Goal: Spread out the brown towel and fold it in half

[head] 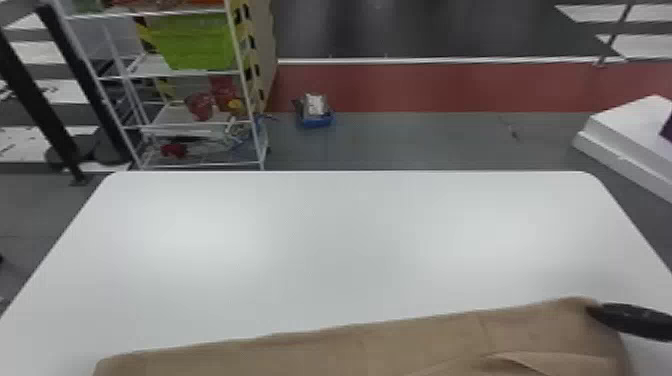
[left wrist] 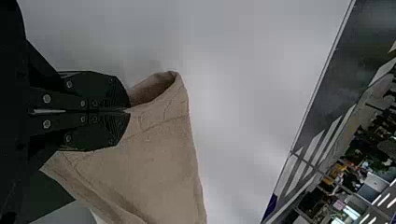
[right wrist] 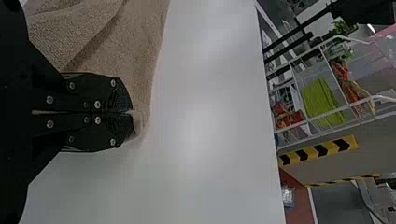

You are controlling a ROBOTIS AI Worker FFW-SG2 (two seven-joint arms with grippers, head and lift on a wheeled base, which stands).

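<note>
Head view: beyond white table (head: 320,240), grey floor (head: 425,140) meets red strip (head: 425,87) at 12 o'clock; white wire rack (head: 150,66) holds green bin (head: 195,42), 11 o'clock.

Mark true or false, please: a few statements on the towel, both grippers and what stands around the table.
1. The left black two-fingered gripper is shut on the brown cloth towel. True.
2. The right black two-fingered gripper is wide open. False: it is shut on the towel.
3. The towel lies along the far edge of the white table. False: it is at the near side.
4. A bright green bin sits on the white metal-framed shelf beyond the table. True.
</note>
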